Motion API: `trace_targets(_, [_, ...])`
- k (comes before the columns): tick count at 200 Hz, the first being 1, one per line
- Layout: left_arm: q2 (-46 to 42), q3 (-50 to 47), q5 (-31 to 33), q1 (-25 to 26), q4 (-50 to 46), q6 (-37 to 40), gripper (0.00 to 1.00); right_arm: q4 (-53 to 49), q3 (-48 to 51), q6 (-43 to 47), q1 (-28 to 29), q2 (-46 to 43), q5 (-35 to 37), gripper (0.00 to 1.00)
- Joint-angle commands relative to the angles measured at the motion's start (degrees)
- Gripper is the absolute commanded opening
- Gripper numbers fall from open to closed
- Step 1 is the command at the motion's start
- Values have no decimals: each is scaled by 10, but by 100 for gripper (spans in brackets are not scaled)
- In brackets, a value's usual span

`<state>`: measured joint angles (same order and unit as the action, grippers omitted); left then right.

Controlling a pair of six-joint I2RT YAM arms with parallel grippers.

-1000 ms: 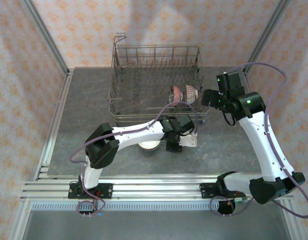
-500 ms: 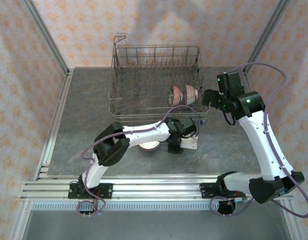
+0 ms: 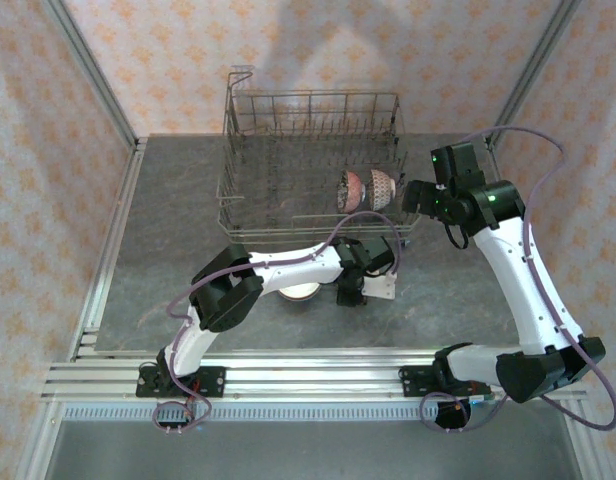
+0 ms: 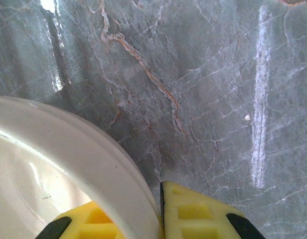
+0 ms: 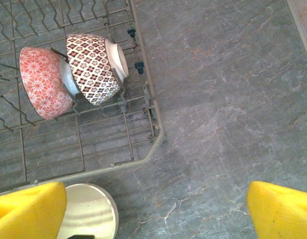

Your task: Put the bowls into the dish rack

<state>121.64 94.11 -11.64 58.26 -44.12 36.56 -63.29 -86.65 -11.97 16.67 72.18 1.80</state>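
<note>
Left gripper (image 4: 143,216) first: it's clamped on the rim of the white bowl (image 4: 44,189). One yellow pad is inside the bowl and the other is pressed against the outside wall, with the rim pinched between them. The bowl sits upright on the grey marbled counter (image 4: 218,74), and I can't see any gap under it from the wrist cam. From the top cam, that gripper is down low on the counter just in front of the near right end of the dish rack (image 3: 278,170), with the left arm stretched across to get there.

Right under the left forearm is that same white bowl (image 3: 300,291). It's on the counter and outside the rack, just to the left of the gripper.

Right gripper (image 5: 153,209): the pads are spread wide apart with nothing between them. It hangs above the counter right beside the rack's near right corner, looking down past the wire edge.

Inside the rack, near that same corner, two bowls are already loaded: a red patterned bowl (image 5: 41,84) and a brown patterned bowl (image 5: 91,67). Both stand on edge between the tines, side by side and looking like they touch. The brown one is closer to the rack's right wall.
</note>
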Motion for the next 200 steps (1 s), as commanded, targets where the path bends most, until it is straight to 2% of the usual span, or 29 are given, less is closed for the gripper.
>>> trace_targets(1, [-6, 4, -2, 2, -22, 5, 14, 11, 6, 2, -3, 3, 0, 93])
trace_targets(75, [-21, 7, 0, 8, -34, 11, 8, 26, 19, 0, -3, 3, -5, 93])
trace_targets(137, [-71, 23, 1, 11, -46, 13, 6, 35, 21, -6, -8, 0, -15, 94])
trace_targets(158, [-99, 31, -1, 11, -50, 8, 5, 42, 20, -15, -29, -4, -50, 94])
trace_targets(200, [-180, 34, -31, 9, -20, -17, 3, 74, 26, -52, -96, -16, -184, 94])
